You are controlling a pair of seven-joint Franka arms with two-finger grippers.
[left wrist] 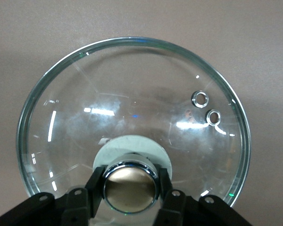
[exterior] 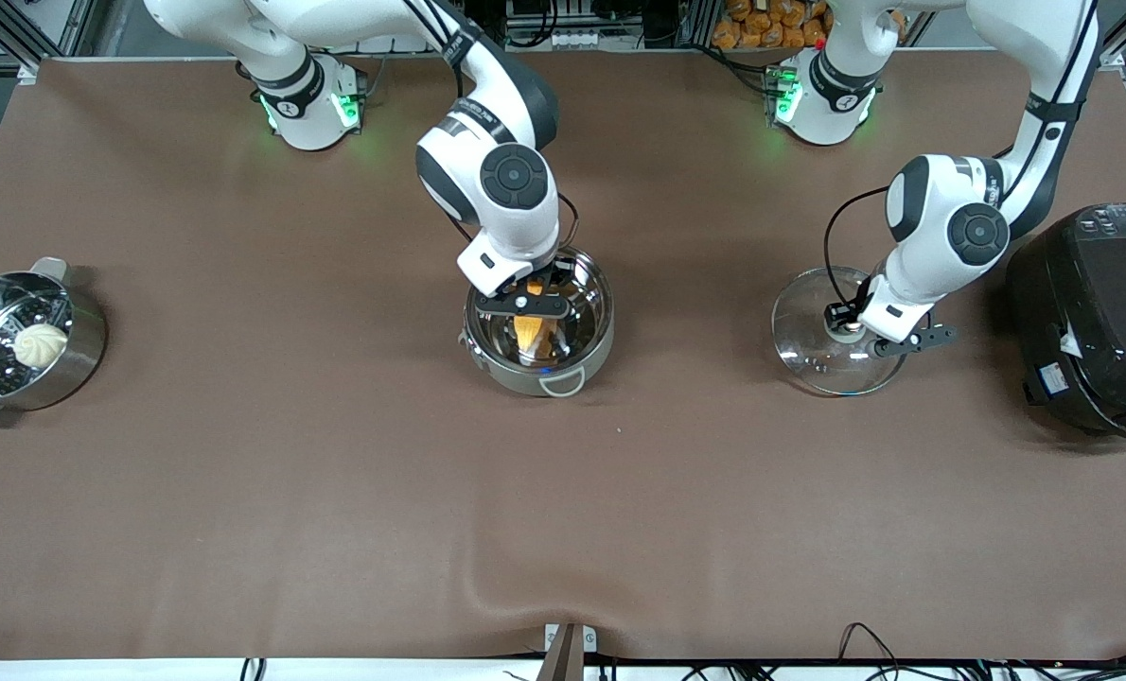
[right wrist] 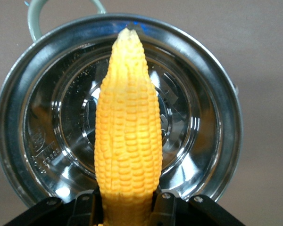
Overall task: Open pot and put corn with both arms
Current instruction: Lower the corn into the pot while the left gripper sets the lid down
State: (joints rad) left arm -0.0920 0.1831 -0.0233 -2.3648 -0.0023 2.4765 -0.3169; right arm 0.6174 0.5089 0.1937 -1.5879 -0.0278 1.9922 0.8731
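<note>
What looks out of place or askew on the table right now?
Nothing stands out. The lid is held a little above the table beside the rice cooker, its knob in the left pincer. The right pincer holds the corn over the open pot. Nothing is spilled.

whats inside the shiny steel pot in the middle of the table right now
The round shiny steel pot is open, its visible floor bare. The right gripper holds the yellow-orange toy corn cob over it. The cob hides the floor's centre.
</note>
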